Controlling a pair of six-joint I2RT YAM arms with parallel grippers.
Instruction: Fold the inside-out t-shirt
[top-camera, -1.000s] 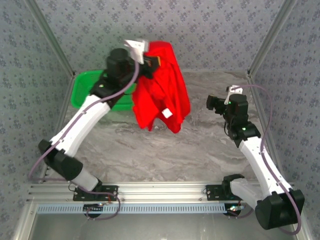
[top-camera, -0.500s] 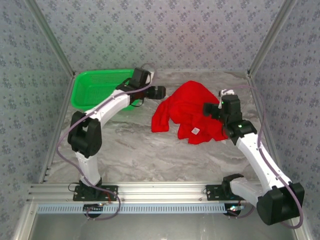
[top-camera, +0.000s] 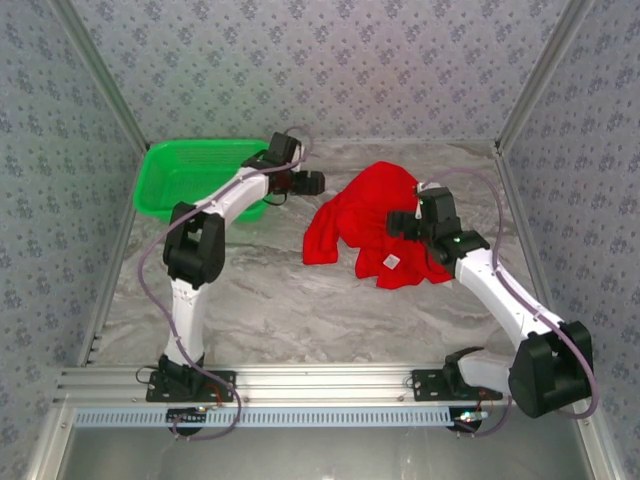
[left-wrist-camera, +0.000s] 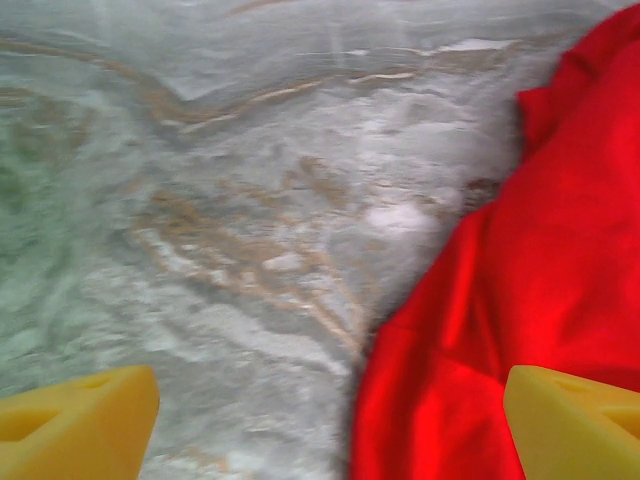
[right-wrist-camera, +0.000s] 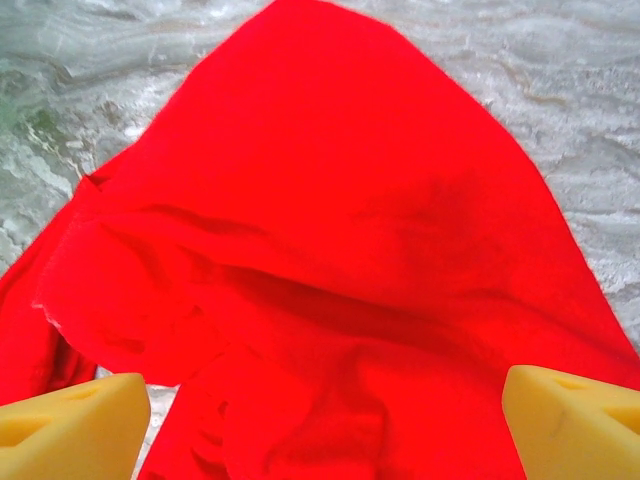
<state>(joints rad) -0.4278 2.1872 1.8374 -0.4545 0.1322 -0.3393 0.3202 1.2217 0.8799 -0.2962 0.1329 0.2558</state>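
the bright red soft cloth t-shirt lies in a loose, crumpled heap on the grey marbled table, right of centre and toward the far side, with its small white tag showing near the front edge of the heap. no fold is made yet, as far as i can judge. the cloth is bunched and rumpled, no sleeve or hem is laid out straight, and whether it is inside out cannot be told from here. so nearly all the work is left: spreading it flat, then folding it. the left gripper hangs just beside the shirt's left edge, and its yellow fingertips stand wide apart with nothing between them. the right gripper hovers over the heap, its yellow fingertips also spread wide and gripping nothing, with red cloth below them. the green plastic mesh basket sits at the far left of the table, well apart from the shirt. the part of its floor that shows is bare, though the left arm crosses its near right corner.
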